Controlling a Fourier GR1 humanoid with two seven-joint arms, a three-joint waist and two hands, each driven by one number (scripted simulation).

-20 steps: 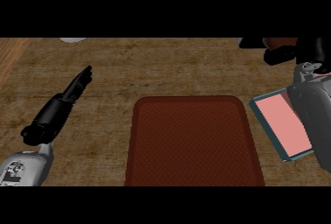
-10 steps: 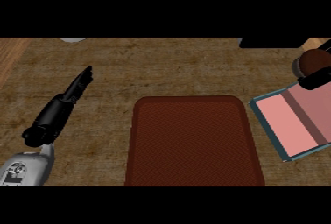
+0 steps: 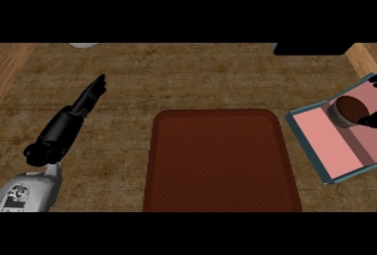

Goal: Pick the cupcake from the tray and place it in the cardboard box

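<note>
Black fingers of the right hand (image 3: pixel 368 119) are seen at the right edge of the head view, touching the cupcake (image 3: pixel 349 110). So little of that hand is shown that it cannot be told if it is curled round the cupcake or spread. The cupcake is dark brown on top with a grey cup wall. It is seen over the pink inside of the cardboard box (image 3: pixel 330 144), near the far end of the box. It cannot be told if it is set down on the box floor or held just above it.

The tray (image 3: pixel 221 159) is dark red and lies just beside the box, to its left. Nothing is seen on it.

The right hand is right at the cupcake. The left hand (image 3: pixel 87 99) is well apart from it, across the tray, with its fingers straight and pressed together, and nothing is held in it. The wooden counter (image 3: pixel 191 74) is under everything.

By the look of it, the task is nearly done, and only the letting go is left.
</note>
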